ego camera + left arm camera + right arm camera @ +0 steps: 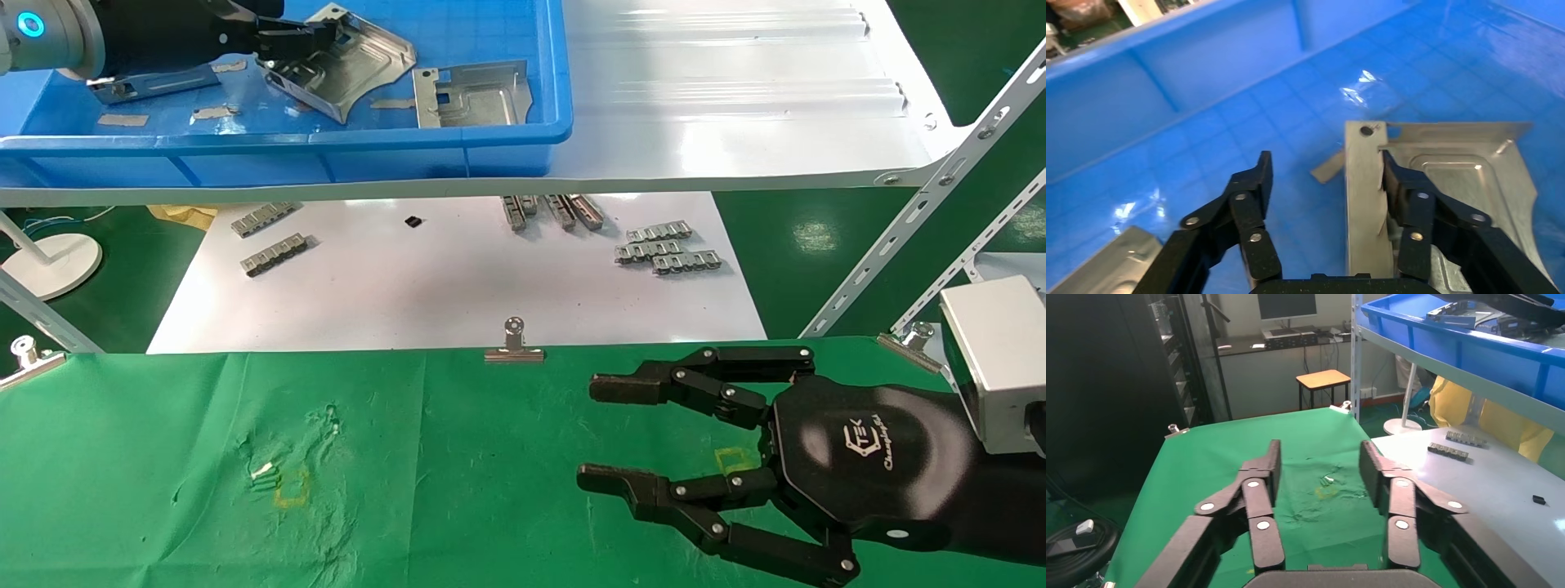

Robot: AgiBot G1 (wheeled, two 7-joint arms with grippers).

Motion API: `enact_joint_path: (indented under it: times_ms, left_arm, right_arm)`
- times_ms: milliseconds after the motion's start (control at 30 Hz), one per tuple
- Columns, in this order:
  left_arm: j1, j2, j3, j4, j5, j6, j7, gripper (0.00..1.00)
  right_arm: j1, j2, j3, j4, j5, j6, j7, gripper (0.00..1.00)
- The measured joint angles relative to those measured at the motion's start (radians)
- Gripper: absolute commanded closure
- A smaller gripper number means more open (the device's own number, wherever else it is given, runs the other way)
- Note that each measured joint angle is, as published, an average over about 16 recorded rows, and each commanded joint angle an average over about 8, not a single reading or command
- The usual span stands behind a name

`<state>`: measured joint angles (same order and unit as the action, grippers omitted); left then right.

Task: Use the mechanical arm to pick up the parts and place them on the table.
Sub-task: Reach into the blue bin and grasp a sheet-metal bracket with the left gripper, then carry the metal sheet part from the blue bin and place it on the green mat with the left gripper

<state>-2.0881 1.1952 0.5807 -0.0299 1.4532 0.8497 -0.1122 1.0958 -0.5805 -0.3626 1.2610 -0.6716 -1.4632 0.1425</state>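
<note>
Right end effector (605, 433) spread over table (163, 457); left (1324, 184) straddling upright part (1438, 184).

Three brackets (343, 65) (470, 94) lay in the bin (458, 143) on the shelf (735, 98); ribbed strips (666, 249) lay below, behind the table (163, 457).

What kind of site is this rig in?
Likely a factory-style test bench: stamped metal brackets in a blue bin on slotted-angle shelving, with a cloth-covered table below.
</note>
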Motion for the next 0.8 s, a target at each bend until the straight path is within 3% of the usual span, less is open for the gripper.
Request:
enact_joint_path:
  times_ms: [500, 800]
  left_arm:
    - [0.000, -0.016, -0.017, 0.012, -0.024, 0.007, 0.030, 1.00]
    - [-0.015, -0.068, -0.052, -0.023, -0.076, 0.125, 0.087, 1.00]
  right_arm:
    - [0.000, 0.000, 0.000, 0.000, 0.000, 0.000, 0.000, 0.00]
    - [0.000, 0.000, 0.000, 0.000, 0.000, 0.000, 0.000, 0.00]
